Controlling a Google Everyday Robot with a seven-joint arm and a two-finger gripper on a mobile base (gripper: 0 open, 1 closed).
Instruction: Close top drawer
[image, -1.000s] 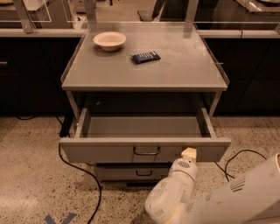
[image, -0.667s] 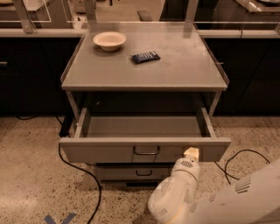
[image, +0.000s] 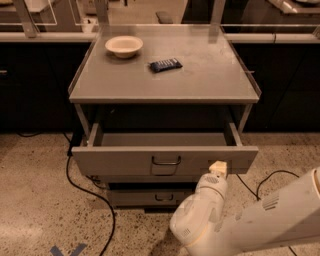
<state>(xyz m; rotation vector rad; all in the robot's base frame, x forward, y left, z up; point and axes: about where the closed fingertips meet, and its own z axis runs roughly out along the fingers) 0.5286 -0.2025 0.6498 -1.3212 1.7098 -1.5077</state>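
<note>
The top drawer (image: 125, 161) of a grey metal cabinet stands pulled out, its long tray empty inside. Its tall plain front panel carries a small dark wire pull (image: 166, 161) in the middle. My gripper (image: 218, 168) is at the end of a white arm coming up from the lower right. It sits against the right part of the drawer's front panel, right of the pull. A shorter grey drawer (image: 150, 197) below is closed.
On the cabinet top (image: 210, 75) lie a cream bowl (image: 124, 46) at the back left and a dark blue packet (image: 165, 64) near the middle. Black cables (image: 82, 192) run over the speckled floor at the left. Dark counters stand behind.
My arm has moved slightly forward against the drawer front. The drawer looks less far open than before.
</note>
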